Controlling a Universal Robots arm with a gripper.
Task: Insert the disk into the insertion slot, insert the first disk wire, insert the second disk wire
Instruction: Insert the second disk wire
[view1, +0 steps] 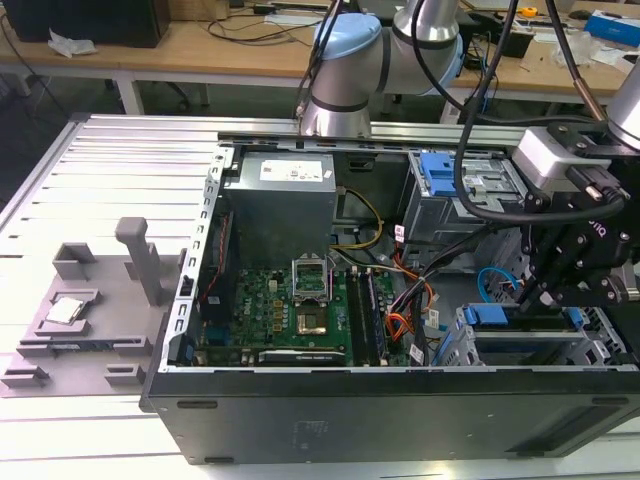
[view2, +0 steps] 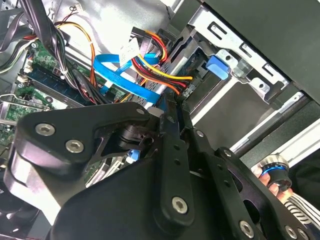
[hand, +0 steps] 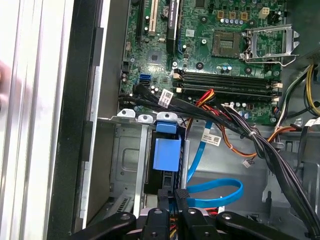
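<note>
Closely first: seen in both wrist views with black jaws pressed nearly together, seemingly pinching the plug end of the thin bright blue cable. Just beyond, already seated in the low grey perforated sheet-metal insertion slot (hand: 127, 160): the flat disk in its bright blue plastic carrier (hand: 166, 151), shown by its blue end. Just beside, curving in a loop, the thin bright blue cable (hand: 215, 187). Farther off, the green circuit board (hand: 210, 65). Judged to be at the first wire step. Calls for squaring the plug to the socket of the disk and pressing straight, without bending the cable.
</note>
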